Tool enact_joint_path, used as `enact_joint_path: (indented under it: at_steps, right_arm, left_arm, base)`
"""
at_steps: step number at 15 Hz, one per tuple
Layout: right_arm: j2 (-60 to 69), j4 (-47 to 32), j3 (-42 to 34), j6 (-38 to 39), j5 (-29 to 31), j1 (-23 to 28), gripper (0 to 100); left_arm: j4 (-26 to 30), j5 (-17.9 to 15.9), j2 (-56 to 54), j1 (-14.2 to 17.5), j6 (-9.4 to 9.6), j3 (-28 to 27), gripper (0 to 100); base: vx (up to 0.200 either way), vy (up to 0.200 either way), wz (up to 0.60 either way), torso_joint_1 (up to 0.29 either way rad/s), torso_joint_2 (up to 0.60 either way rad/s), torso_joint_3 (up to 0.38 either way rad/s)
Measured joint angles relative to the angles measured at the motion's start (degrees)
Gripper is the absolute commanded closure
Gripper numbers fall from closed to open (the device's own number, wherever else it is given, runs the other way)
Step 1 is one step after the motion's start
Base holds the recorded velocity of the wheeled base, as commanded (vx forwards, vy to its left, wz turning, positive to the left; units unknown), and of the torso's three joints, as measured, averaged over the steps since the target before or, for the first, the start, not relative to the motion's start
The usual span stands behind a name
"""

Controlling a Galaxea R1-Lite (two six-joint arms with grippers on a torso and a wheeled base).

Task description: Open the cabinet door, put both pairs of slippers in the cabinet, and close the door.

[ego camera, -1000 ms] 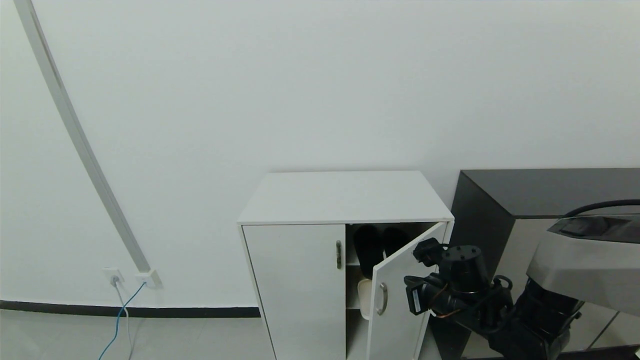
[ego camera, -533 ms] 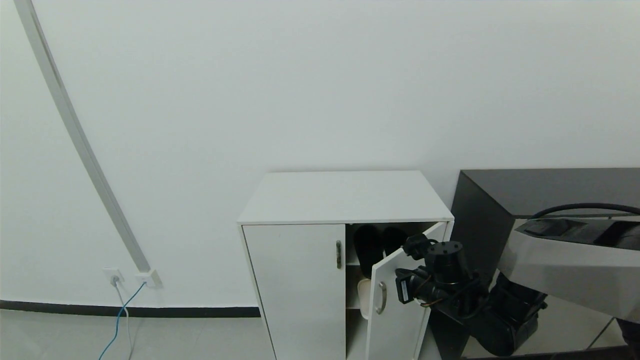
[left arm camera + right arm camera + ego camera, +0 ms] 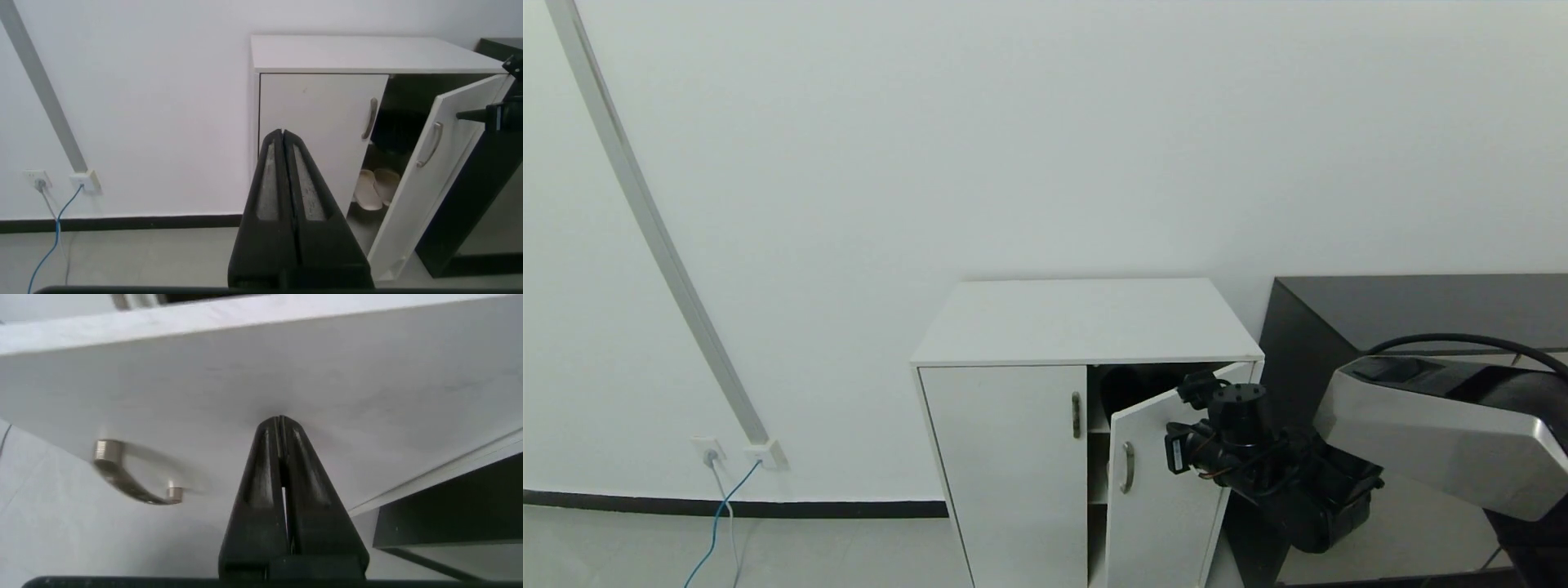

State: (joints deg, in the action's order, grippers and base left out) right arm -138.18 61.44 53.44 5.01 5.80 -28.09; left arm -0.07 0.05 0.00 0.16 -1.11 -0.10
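Right wrist view: the cabinet door (image 3: 368,367), ajar, has the right claw (image 3: 282,423), fingers together, tip against its outer face near the handle (image 3: 135,480). Pale slippers (image 3: 376,186) lie inside the cabinet (image 3: 1078,322). The left claw (image 3: 283,135), fingers together and empty, hangs well apart.

One white cabinet (image 3: 1085,322); two doors (image 3: 1005,465); two metal handles (image 3: 1076,415); two pale slippers (image 3: 376,188) inside; two wall sockets (image 3: 708,450); two cables (image 3: 716,523); one dark counter (image 3: 1421,302).

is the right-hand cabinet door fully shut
No, the right door stands ajar, leaving a dark gap between it and the closed left door.
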Motion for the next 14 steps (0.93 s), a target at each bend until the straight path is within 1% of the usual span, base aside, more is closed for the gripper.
enact_joint_path:
  at_steps: [4,7,14]
  right_arm:
    - [-1.8,-3.2,4.8,0.0,0.0,0.5,100]
    - [-2.9,-4.2,7.5,0.0,0.0,1.0,100]
    - [-5.1,-5.7,11.5,0.0,0.0,2.2,100]
  left_arm:
    - [0.0,0.0,0.0,0.0,0.00,0.0,100]
    - [0.0,0.0,0.0,0.0,0.00,0.0,100]
    - [0.0,0.0,0.0,0.0,0.00,0.0,100]
  base:
    - [0.000,0.000,0.00,0.000,0.00,0.000]
    - [0.000,0.000,0.00,0.000,0.00,0.000]
    - [0.000,0.000,0.00,0.000,0.00,0.000]
